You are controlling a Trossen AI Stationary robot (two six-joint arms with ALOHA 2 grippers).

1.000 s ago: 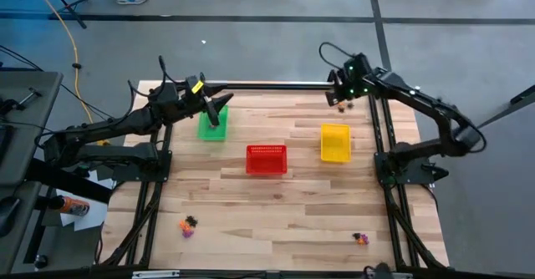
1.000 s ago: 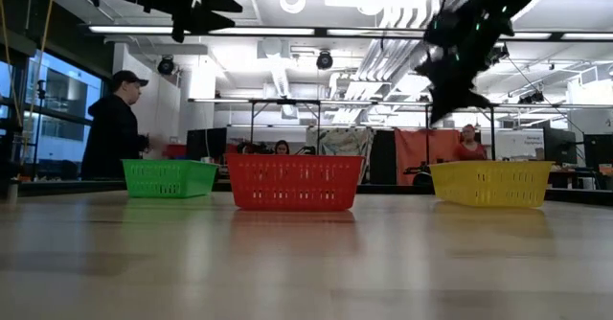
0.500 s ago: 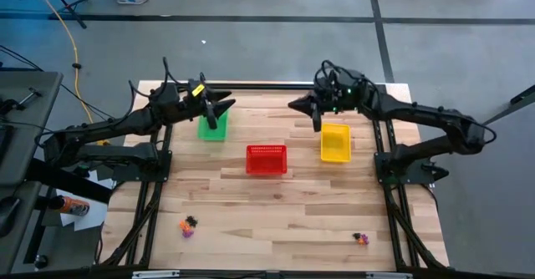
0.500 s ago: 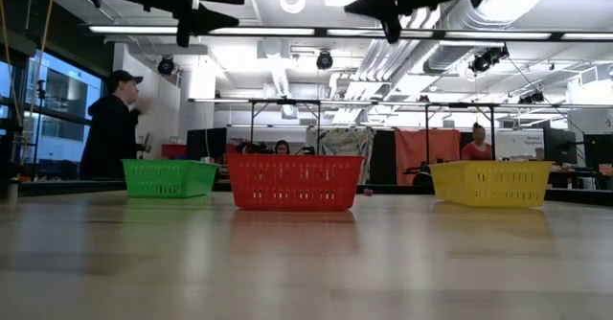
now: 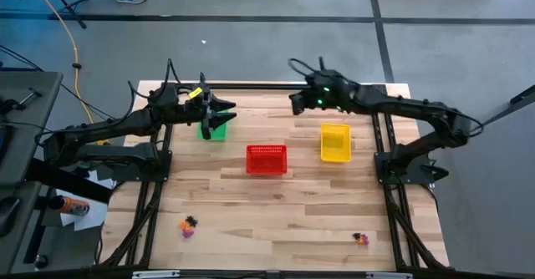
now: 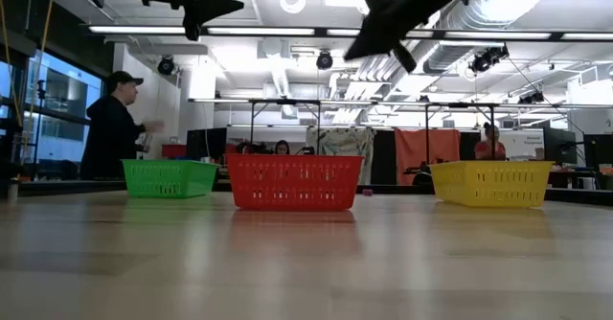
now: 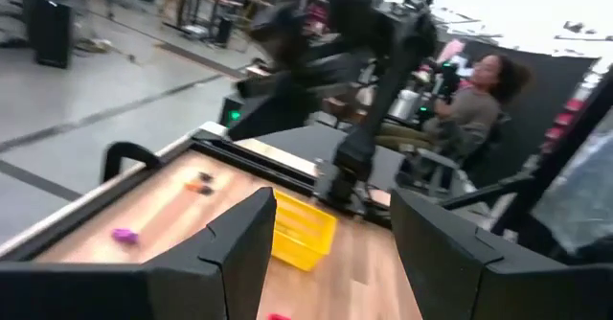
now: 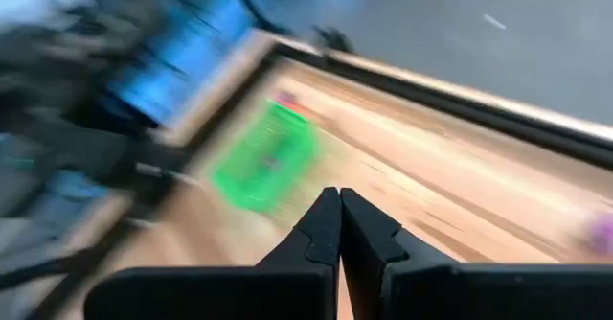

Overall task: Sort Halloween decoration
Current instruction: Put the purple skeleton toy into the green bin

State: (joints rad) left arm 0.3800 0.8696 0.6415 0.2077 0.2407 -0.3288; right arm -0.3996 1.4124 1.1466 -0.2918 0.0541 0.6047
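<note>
Dark left gripper (image 5: 224,112) jaws released above green basket (image 5: 212,129); right gripper (image 5: 294,102) clenched.

three baskets (image 5: 267,159) behind trinkets (image 5: 188,225)

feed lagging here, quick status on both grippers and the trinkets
Left gripper open above green basket. Right gripper shut, empty, aloft. Trinkets untouched. Nothing blocking.
</note>
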